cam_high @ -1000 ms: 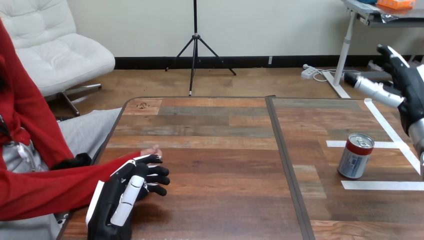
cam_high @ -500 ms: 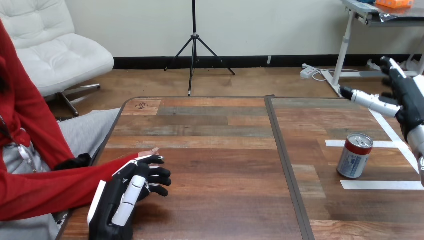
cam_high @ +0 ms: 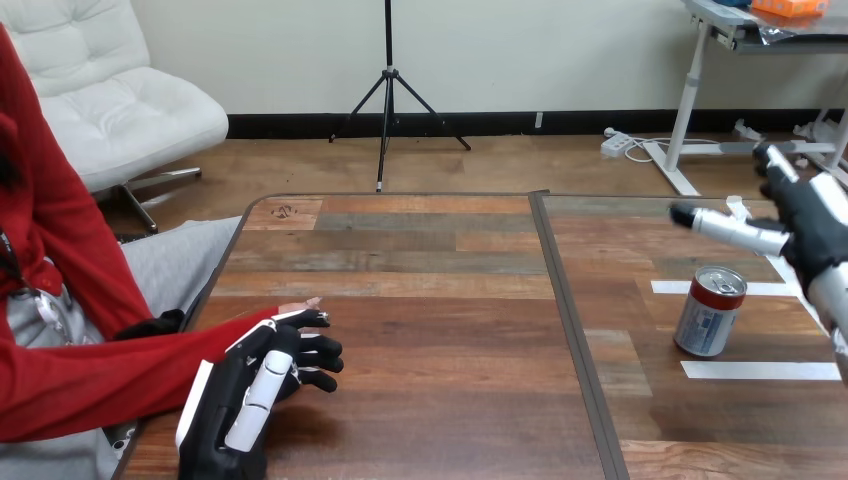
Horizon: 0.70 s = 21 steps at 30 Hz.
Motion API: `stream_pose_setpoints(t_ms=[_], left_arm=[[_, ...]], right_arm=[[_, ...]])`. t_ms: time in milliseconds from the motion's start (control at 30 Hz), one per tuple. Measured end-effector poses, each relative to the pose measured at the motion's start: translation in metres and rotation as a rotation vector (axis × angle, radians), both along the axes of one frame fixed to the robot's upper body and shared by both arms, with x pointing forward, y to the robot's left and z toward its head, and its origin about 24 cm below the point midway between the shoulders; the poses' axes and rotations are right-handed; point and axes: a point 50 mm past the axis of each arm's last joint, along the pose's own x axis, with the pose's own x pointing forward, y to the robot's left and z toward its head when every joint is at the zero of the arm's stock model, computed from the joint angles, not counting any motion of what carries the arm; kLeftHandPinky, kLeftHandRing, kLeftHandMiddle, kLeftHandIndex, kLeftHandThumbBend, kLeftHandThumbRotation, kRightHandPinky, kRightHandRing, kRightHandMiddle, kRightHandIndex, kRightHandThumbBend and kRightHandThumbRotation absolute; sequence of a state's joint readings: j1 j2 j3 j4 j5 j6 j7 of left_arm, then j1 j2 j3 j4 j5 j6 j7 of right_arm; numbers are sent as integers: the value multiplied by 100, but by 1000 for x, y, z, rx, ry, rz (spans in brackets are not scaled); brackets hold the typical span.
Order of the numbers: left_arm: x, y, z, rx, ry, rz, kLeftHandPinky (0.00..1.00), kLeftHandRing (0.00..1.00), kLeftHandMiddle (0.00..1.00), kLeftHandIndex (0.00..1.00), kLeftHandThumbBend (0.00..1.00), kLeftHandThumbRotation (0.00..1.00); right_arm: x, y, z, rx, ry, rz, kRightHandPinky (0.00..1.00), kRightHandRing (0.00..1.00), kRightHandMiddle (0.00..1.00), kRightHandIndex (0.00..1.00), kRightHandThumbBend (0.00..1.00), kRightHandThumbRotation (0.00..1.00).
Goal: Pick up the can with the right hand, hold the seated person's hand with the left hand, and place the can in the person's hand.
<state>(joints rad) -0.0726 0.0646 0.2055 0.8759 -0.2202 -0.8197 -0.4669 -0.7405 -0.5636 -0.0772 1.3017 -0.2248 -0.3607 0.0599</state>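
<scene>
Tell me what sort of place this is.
Probably a robot test setup, not a home: white tape lines mark a spot on the wooden table where a can stands, the open right robot hand is raised near it, and the left robot hand lies over a seated person's hand.

"Bright, even room light right across the table (cam_high: 430, 300), not a dim corner on it."
"Agreed, and no hard shadow edges on the wood."
"There's a pale sheen on the planks up at twelve o'clock."
"At three o'clock the can (cam_high: 709, 312) takes a small glint down its side. The white tape (cam_high: 760, 370) beside it reads bright, without glare."
</scene>
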Motion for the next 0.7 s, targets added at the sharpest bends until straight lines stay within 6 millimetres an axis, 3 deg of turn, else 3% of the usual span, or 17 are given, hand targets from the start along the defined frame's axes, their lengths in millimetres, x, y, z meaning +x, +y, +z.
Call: stream_pose_setpoints(t_ms=[700], left_arm=[[2, 0, 1, 4, -3, 2, 49, 53, 53, 62, 71, 77]], right_arm=[[-13, -5, -24, -37, 140, -25, 81, 93, 96, 97, 100, 40]])
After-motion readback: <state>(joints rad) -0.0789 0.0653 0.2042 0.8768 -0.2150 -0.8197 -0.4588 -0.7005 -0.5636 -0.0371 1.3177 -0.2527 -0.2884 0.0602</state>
